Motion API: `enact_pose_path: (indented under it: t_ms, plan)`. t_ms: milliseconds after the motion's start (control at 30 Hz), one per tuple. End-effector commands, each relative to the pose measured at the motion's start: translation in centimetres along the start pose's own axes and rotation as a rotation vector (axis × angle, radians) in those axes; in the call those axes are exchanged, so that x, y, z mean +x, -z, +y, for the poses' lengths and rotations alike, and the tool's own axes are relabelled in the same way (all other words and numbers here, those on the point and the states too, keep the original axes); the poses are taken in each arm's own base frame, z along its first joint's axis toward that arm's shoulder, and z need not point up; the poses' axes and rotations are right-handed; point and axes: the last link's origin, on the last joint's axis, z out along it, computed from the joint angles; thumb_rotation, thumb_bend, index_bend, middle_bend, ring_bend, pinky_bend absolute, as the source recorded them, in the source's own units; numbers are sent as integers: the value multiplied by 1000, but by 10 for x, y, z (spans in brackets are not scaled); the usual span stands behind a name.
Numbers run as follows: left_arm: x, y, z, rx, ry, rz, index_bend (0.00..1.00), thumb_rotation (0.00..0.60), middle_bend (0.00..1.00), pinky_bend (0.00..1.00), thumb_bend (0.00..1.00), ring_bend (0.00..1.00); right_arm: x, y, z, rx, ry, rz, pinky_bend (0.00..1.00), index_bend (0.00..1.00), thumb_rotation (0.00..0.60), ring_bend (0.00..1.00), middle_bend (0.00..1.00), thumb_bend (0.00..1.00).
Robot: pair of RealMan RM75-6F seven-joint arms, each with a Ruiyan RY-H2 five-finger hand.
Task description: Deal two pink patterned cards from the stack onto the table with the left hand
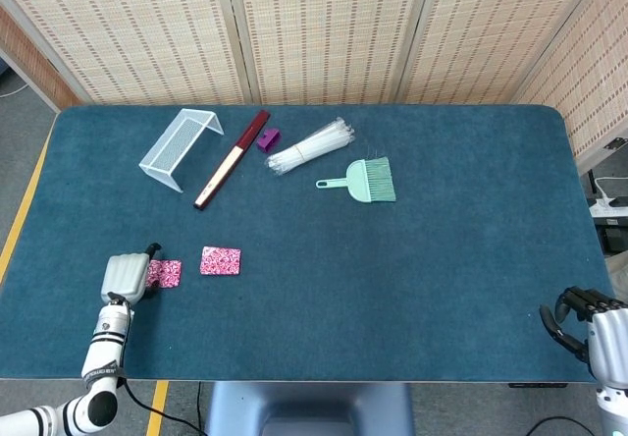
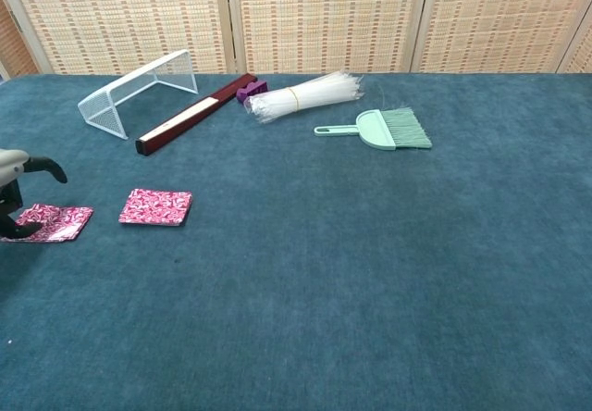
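The stack of pink patterned cards (image 1: 220, 260) (image 2: 155, 206) lies flat on the blue table (image 1: 412, 259), left of centre. A few overlapping pink cards lie flat just left of the stack, a small gap apart. My left hand (image 1: 126, 277) (image 2: 14, 193) is at those cards' left edge. Its thumb is lifted clear above the cards, and a lower finger touches the cards' edge. My right hand (image 1: 589, 323) hangs off the table's front right corner with its fingers curled in and nothing in them.
At the back of the table are a white wire rack (image 1: 180, 147) (image 2: 139, 92), a dark red bar (image 1: 232, 159), a small purple block (image 1: 268, 139), a bundle of clear straws (image 1: 310, 146) and a mint hand brush (image 1: 361, 180) (image 2: 379, 129).
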Motion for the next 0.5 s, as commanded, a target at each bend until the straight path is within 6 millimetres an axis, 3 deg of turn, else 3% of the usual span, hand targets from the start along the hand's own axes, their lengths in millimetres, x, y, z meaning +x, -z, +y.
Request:
enact_pose_path:
  t_ms: [33, 233, 500]
  plan:
    - [9, 6, 13, -46, 35, 23, 205, 600, 1000, 1000, 343, 1000, 0, 0, -1, 2, 1, -1, 914, 755, 600, 731, 699, 226]
    - [17, 10, 47, -116, 65, 34, 203, 600, 1000, 1000, 357, 1000, 0, 0, 0, 0, 1, 0, 914, 755, 600, 731, 699, 226]
    - [8, 4, 89, -138, 78, -4, 175, 600, 1000, 1000, 358, 1000, 1, 0, 1, 1, -5, 1, 914, 755, 600, 731, 699, 226]
